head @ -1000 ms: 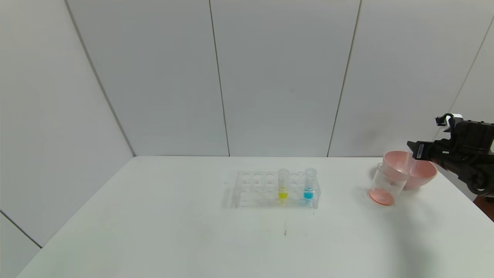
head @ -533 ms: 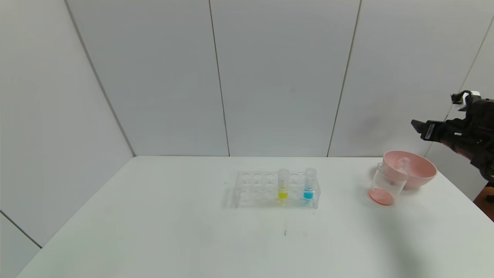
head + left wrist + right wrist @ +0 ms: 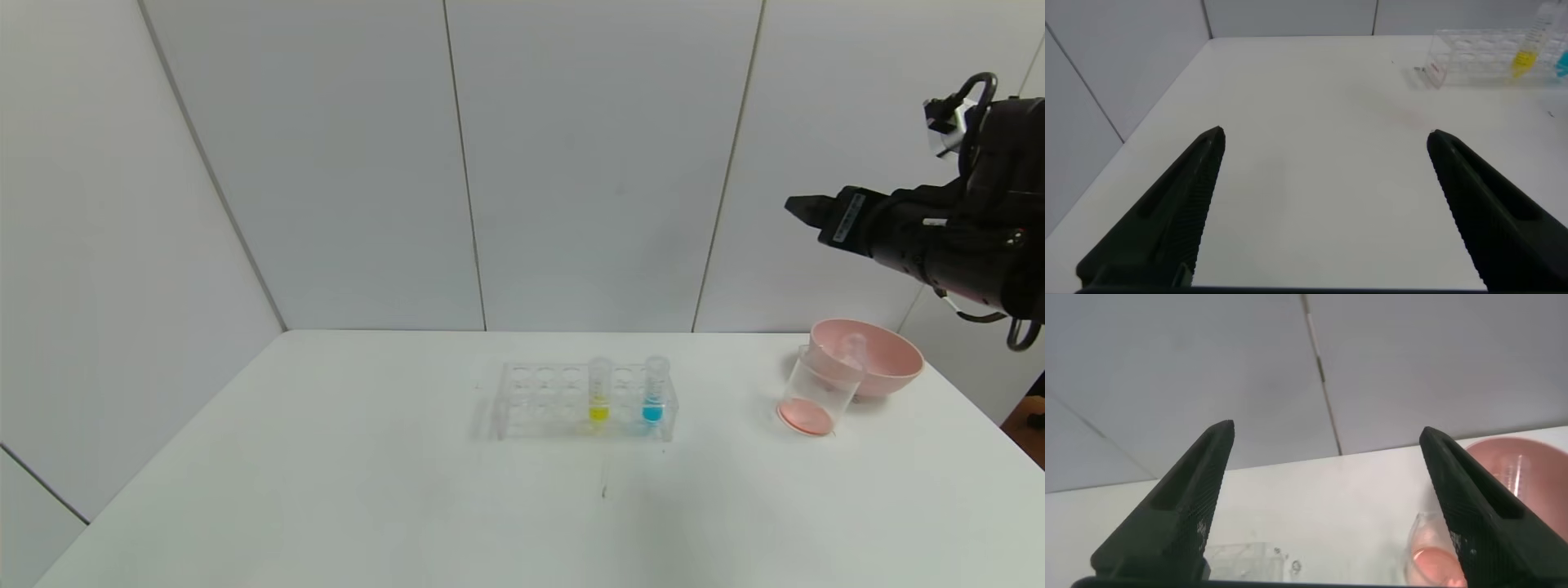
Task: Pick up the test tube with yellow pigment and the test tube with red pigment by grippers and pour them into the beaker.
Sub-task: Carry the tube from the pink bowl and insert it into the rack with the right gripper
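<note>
white table (image 3: pixel 326 490): right claw (image 3: pixel 1327 506) spread wide, empty, above beaker (image 3: pixel 816 396) near edge.

Open table (image 3: pixel 367 490) before rack (image 3: pixel 584 400), seemingly

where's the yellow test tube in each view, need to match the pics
Head view: the test tube with yellow pigment stands upright in the clear rack, mid-table.
Left wrist view: far corner of the picture, its yellow tip in the same rack.
Right wrist view: not in it; only a rack corner shows.
Shared landmark: the rack.
</note>
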### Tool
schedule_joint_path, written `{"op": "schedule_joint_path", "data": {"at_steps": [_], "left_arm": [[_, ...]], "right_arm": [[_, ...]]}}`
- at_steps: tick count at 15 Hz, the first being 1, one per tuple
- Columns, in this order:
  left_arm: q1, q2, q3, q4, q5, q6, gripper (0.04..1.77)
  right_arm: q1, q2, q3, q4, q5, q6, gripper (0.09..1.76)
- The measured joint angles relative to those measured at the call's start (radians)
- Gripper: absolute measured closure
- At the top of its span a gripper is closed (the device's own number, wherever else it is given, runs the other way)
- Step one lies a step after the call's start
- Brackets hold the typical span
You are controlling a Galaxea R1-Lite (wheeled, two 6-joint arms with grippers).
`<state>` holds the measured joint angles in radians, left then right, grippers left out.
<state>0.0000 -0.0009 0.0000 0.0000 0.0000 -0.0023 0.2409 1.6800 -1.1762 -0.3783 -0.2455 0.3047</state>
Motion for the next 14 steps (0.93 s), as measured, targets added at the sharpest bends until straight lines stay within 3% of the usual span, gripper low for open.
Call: {"op": "schedule_joint_path", "data": {"at_steps": [4,8,11,14], "left_arm": [[0.000,0.000,0.000,0.000,0.000,0.000,0.05],[0.000,0.000,0.000,0.000,0.000,0.000,0.05],[0.000,0.000,0.000,0.000,0.000,0.000,0.05],[0.000,0.000,0.000,0.000,0.000,0.000,0.05]], "right_arm": [[0.325,-0.074,0.171,-0.081,-0.242,0.014,0.19],[0.595,-0.056,0.433,-0.362,-0.401,0.000,0.17],[0.676,0.031,0.519,-0.478,-0.417,-0.007,0.16],[0.706,0.154,0.523,-0.560,-0.416,-0.003,0.15]]}}
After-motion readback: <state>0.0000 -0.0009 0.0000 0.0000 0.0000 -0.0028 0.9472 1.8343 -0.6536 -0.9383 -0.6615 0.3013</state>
